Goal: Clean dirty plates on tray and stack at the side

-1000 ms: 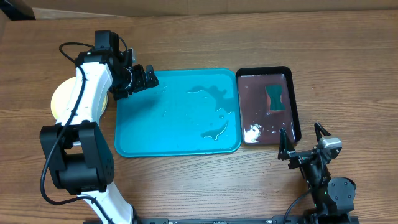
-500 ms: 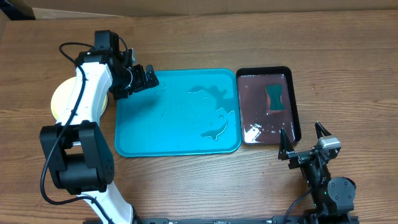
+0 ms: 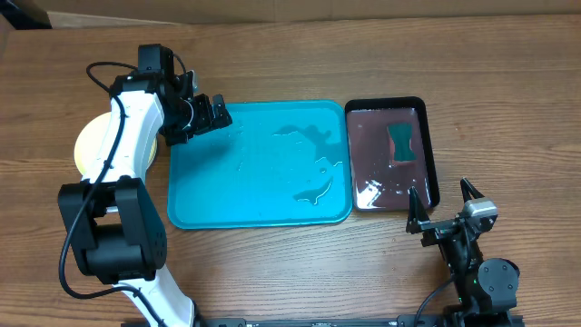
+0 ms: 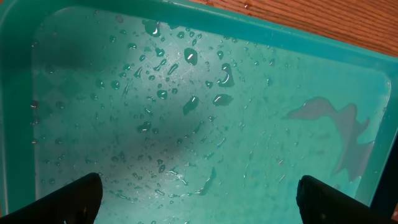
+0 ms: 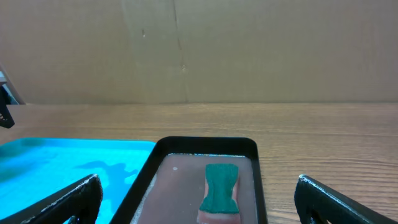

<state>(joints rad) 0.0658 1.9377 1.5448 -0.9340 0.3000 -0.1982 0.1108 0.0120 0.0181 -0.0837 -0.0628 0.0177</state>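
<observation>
Fingers (image 4: 74, 199) of left gripper (image 3: 216, 113) spread wide over wet tray (image 3: 209, 200); right gripper (image 3: 439, 191) likewise agape near black tray (image 3: 434, 173).

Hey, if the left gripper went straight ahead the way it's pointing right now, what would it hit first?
Most likely the wet floor of the turquoise tray. The open left gripper points down into it near a corner, with nothing lying in between. How far off the floor is remains unclear.

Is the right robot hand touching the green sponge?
Apart. The overhead view shows the green sponge lying in the black tray, with a wide gap to the open right gripper.
</observation>
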